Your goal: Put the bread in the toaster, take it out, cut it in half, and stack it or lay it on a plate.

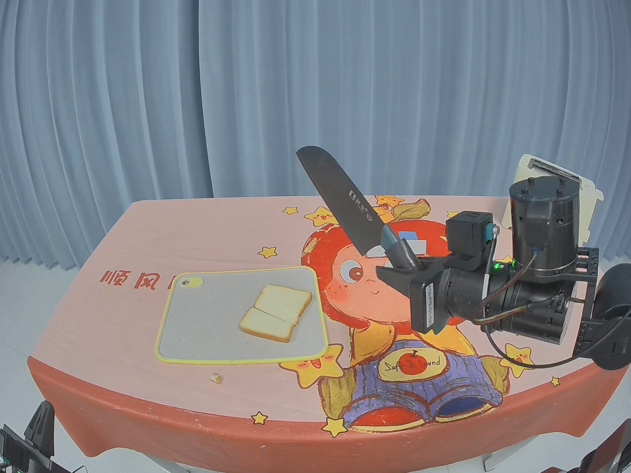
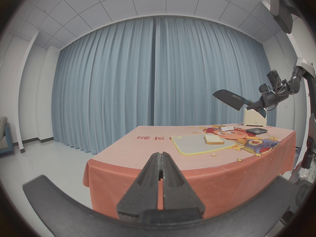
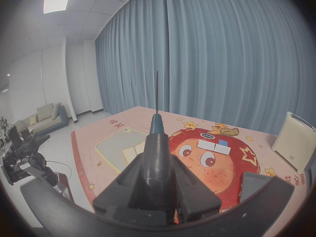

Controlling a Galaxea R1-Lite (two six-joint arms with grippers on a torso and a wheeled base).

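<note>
Your right gripper (image 1: 402,257) is clamped on the teal-and-black handle of the dark-bladed kitchen knife (image 1: 342,198). It's up over the middle of the pink cartoon tablecloth (image 1: 131,257), with the blade tilted up and far-left. The white bread (image 1: 276,312) lies in two touching halves on the grey, yellow-rimmed cutting board (image 1: 197,323), left of the knife. The cream toaster (image 1: 588,195) is far right. Your left gripper (image 2: 161,168) is pinched together on nothing, off the table's left side.

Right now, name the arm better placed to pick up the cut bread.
Probably left. The right gripper is shut on the raised knife; the left gripper is empty, and the bread lies toward the robot's left.
</note>
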